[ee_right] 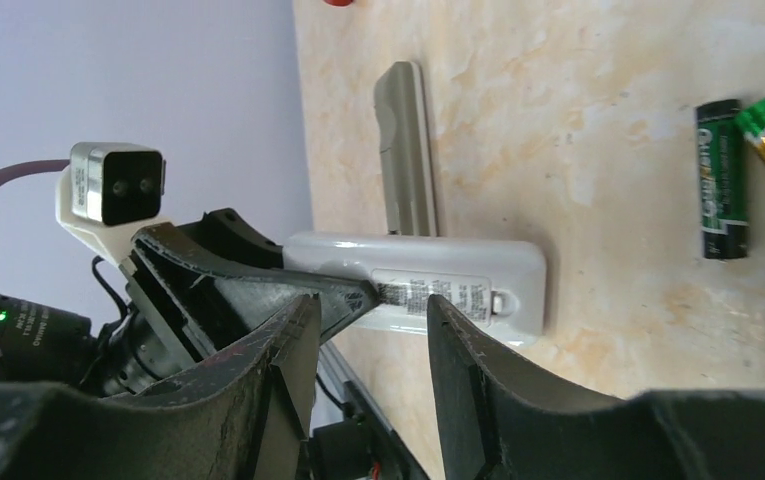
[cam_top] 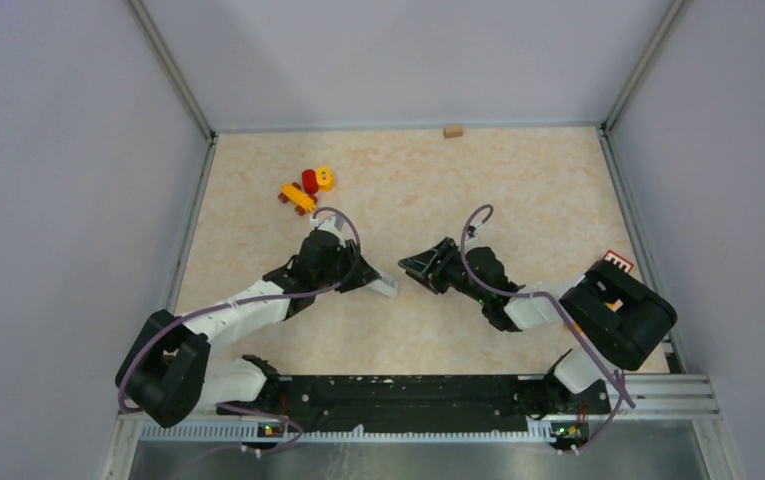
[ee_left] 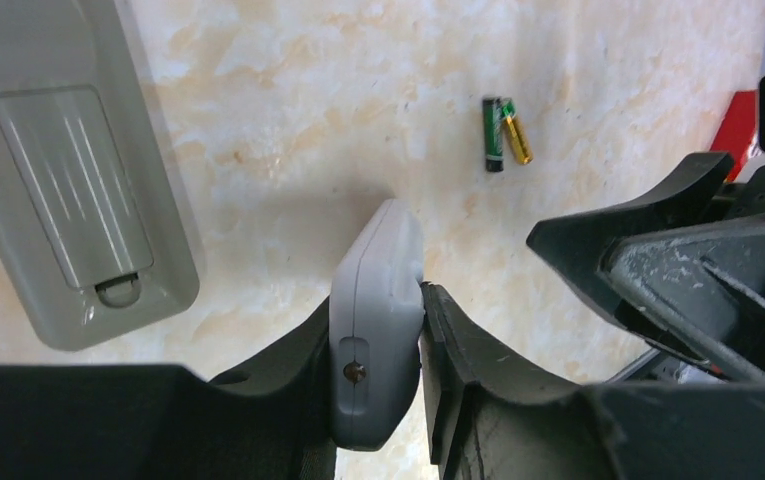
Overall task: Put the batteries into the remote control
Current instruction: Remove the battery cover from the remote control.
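Left gripper [ee_left: 378, 335]: clamped on the white remote [ee_left: 383, 250], one finger on each broad face, so the remote is held on edge near the table [cam_top: 518, 200]; whether it touches cannot be told.
Why held so: the labelled face [ee_right: 433, 292] is turned toward the right gripper [ee_right: 370, 325], probably to brace the body while the other arm works at the battery cover.
Right gripper: jaws spread, nothing between them, poised just beside the white remote's labelled face.
Batteries [ee_left: 503, 133]: one green-black, one orange-gold, lying side by side and touching on the table beyond the white remote, apart from both grippers; no others show.
Grey remote [ee_left: 78, 180]: flat on the table, back up, cover shut, beside the held one but not touching it.
Stage, as a guess: early, since no battery is picked up yet.
Risk: pushing on the cover could twist the white remote in the pinch.
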